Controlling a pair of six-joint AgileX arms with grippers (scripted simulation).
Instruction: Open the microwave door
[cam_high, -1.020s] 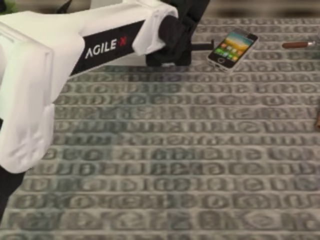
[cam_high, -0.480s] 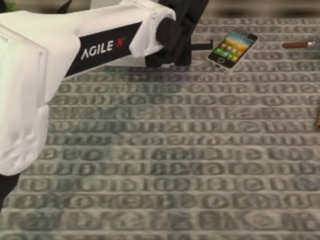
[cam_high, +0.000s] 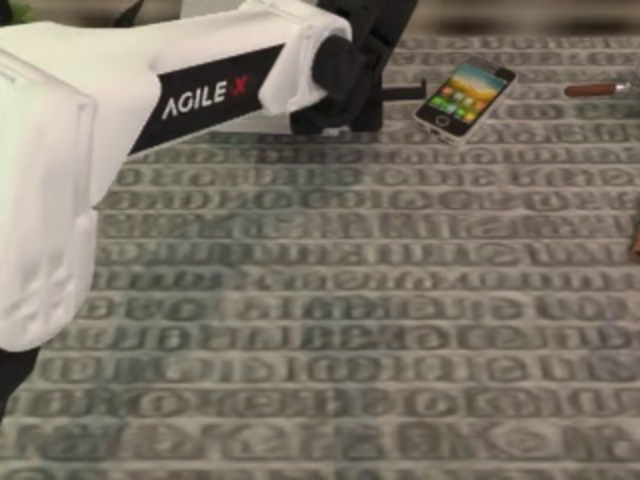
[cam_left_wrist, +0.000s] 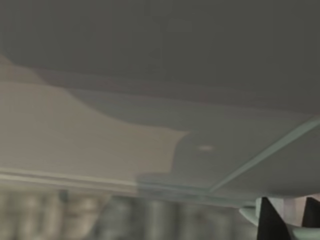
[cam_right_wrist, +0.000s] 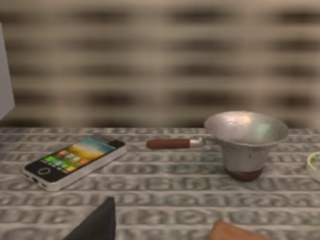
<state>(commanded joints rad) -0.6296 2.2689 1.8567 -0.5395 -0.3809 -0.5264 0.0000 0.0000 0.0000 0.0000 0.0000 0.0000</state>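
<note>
The left gripper (cam_high: 385, 92) sits at the table's back, near the middle, and I cannot tell its fingers' state. Since a second ago the left arm (cam_high: 150, 110) has shifted slightly left. The microwave door (cam_left_wrist: 210, 155) (probably the pale panel) fills its wrist view. A phone (cam_high: 466, 96) lies just right; a metal cup (cam_right_wrist: 246, 142) farther right.

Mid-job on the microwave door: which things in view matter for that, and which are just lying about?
For the job:
- microwave door, filling the left wrist view
- left gripper, close against it at the table's back, near the middle

Lying about:
- smartphone
- metal cup with a brown handle
- brown block, partly seen
</note>
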